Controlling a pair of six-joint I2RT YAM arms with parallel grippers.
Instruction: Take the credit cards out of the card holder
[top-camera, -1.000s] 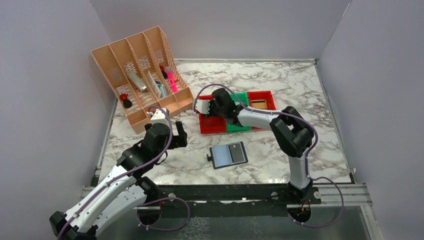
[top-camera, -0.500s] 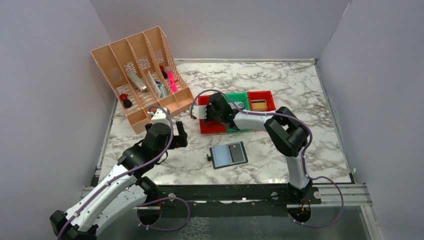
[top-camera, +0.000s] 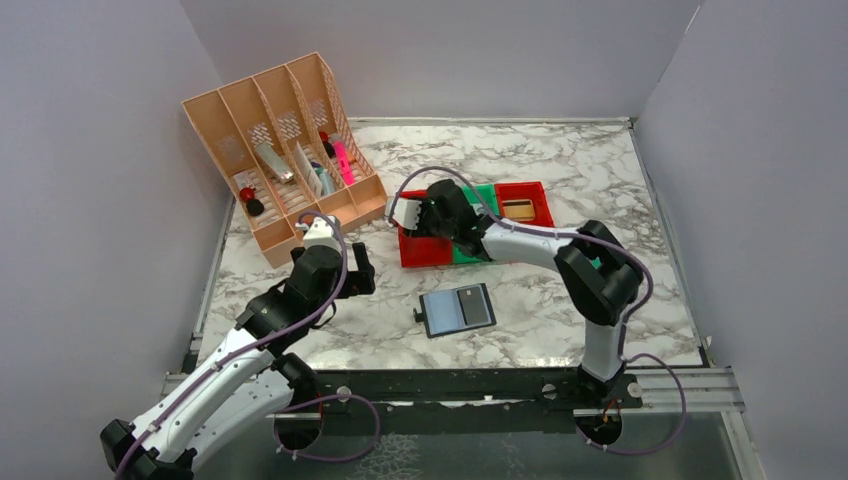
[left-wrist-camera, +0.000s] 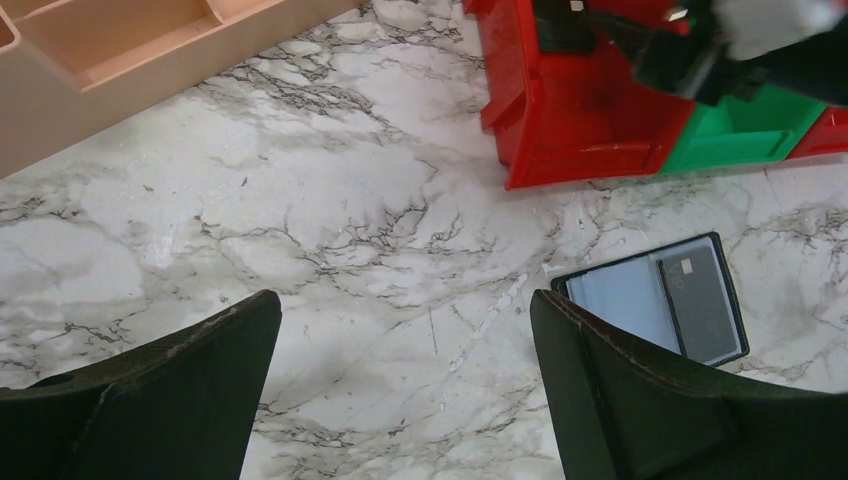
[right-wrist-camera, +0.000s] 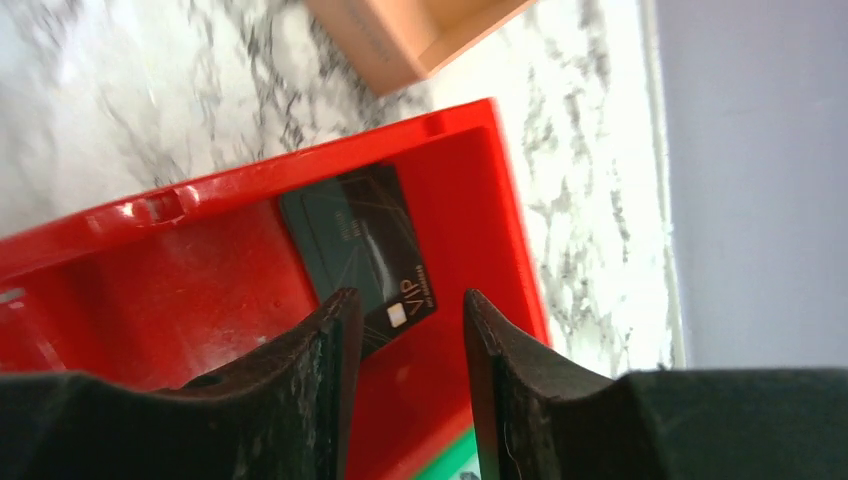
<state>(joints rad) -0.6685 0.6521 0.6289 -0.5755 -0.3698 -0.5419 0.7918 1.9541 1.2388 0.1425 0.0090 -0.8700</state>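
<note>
The card holder (top-camera: 441, 313) lies open and flat on the marble, a black bifold with grey-blue panels; the left wrist view shows it too (left-wrist-camera: 622, 297). One dark credit card (top-camera: 473, 307) rests on its right panel (left-wrist-camera: 700, 303). Another dark credit card (right-wrist-camera: 358, 252) lies loose on the floor of the left red bin (right-wrist-camera: 200, 270). My right gripper (right-wrist-camera: 405, 300) hovers just above that card, open, with nothing between its fingers; from above it hangs over the same bin (top-camera: 412, 222). My left gripper (left-wrist-camera: 405, 305) stands wide open over bare marble, left of the holder (top-camera: 360, 272).
A green bin (top-camera: 484, 194) and a second red bin (top-camera: 541, 205) adjoin the left red bin (top-camera: 425, 255). A peach desk organizer (top-camera: 285, 150) holding pens and small items stands at the back left. Grey walls enclose the table.
My right gripper's jaws have parted above the red bin, after dipping left and coming back. The left arm and the card holder have not moved.
</note>
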